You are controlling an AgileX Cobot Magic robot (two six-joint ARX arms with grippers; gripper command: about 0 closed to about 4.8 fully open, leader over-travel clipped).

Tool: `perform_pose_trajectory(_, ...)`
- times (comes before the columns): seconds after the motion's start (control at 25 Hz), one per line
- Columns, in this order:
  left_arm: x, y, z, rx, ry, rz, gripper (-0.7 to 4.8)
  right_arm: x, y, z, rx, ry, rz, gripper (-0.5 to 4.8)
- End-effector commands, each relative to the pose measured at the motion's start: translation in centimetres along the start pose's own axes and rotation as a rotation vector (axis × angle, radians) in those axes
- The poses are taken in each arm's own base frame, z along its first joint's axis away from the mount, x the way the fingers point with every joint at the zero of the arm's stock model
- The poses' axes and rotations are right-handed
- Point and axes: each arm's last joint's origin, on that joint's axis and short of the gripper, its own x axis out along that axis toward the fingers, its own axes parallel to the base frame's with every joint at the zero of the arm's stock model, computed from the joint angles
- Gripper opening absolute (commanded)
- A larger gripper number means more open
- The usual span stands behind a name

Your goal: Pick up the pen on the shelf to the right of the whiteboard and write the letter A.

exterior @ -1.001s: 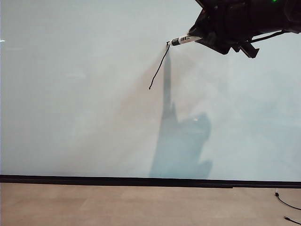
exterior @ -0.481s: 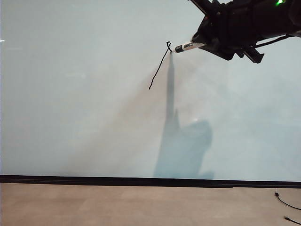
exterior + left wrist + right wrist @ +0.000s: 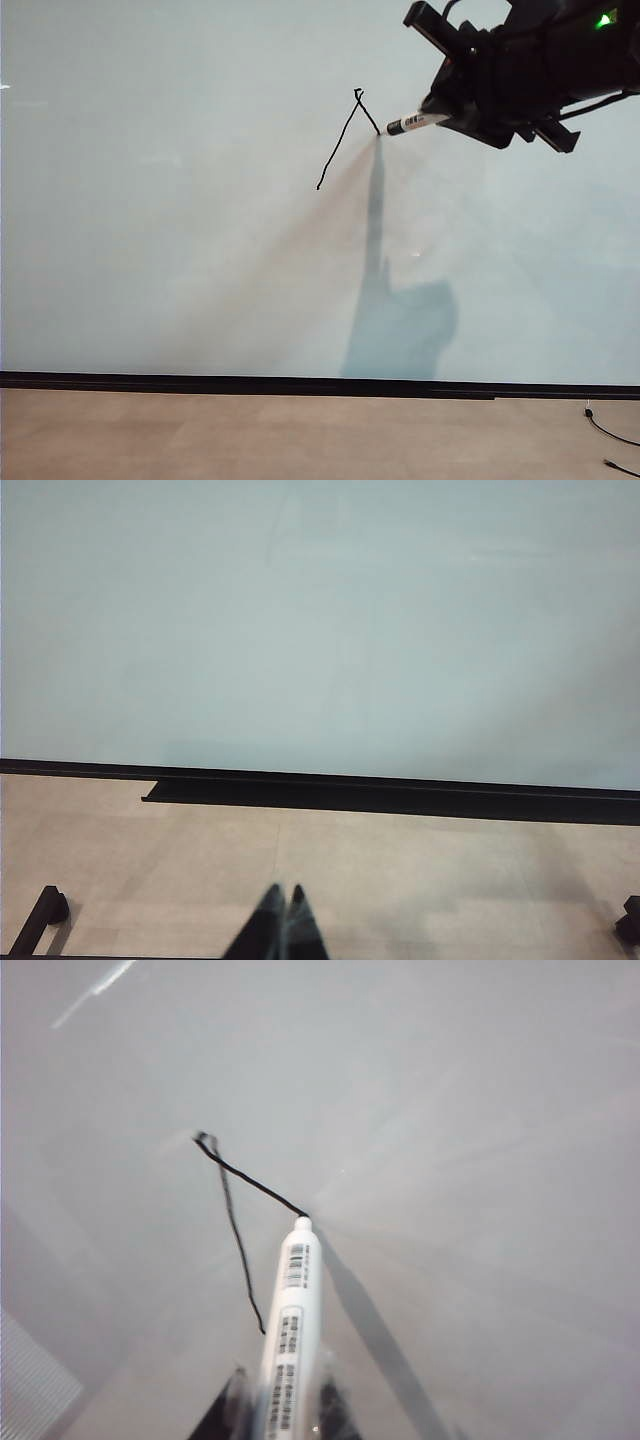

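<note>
Exterior view: right tool [image 3: 447, 117] grips white pen [image 3: 415, 123] (black-printed label); left tool [image 3: 281, 925] closed.

Since a second ago the right gripper [image 3: 455, 112] moves down and to the right along the whiteboard [image 3: 160, 250], carrying the pen [image 3: 412, 124] clamped in its fingers. Behind the pen tip, the letter A [image 3: 345, 135] gains a short second stroke slanting down toward the pincer.
</note>
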Motion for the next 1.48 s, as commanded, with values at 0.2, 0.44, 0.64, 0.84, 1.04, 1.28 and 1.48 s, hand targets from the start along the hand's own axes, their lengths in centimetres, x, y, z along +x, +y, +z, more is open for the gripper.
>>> perform_pose_trajectory(0.2,0.0,0.0,0.2,0.005,-0.010,-0.001,-0.05,0.0,-0.5,-0.2,-0.013,0.004,-0.097,-0.06)
perform_pose_trajectory(0.44,0.0,0.0,0.2,0.005,-0.010,-0.001,-0.04,0.0,-0.6,-0.3,-0.021,0.014,-0.110,-0.06)
perform_pose_trajectory(0.64,0.0,0.0,0.2,0.005,-0.010,-0.001,-0.05,-0.1,-0.7,-0.4,-0.030,0.013,-0.127,-0.06)
perform_pose_trajectory(0.84,0.0,0.0,0.2,0.005,-0.010,-0.001,-0.04,-0.5,-1.1,-0.8,-0.031,0.015,-0.150,-0.06)
perform_pose_trajectory(1.04,0.0,0.0,0.2,0.005,-0.010,-0.001,-0.05,-0.7,-1.2,-1.0,-0.031,0.012,-0.170,-0.06)
perform_pose_trajectory(1.28,0.0,0.0,0.2,0.005,-0.010,-0.001,-0.04,-0.7,-1.3,-1.0,-0.032,0.011,-0.183,-0.06)
perform_pose_trajectory(1.48,0.0,0.0,0.2,0.005,-0.010,-0.001,-0.05,-0.7,-1.4,-1.1,-0.029,0.014,-0.199,-0.06)
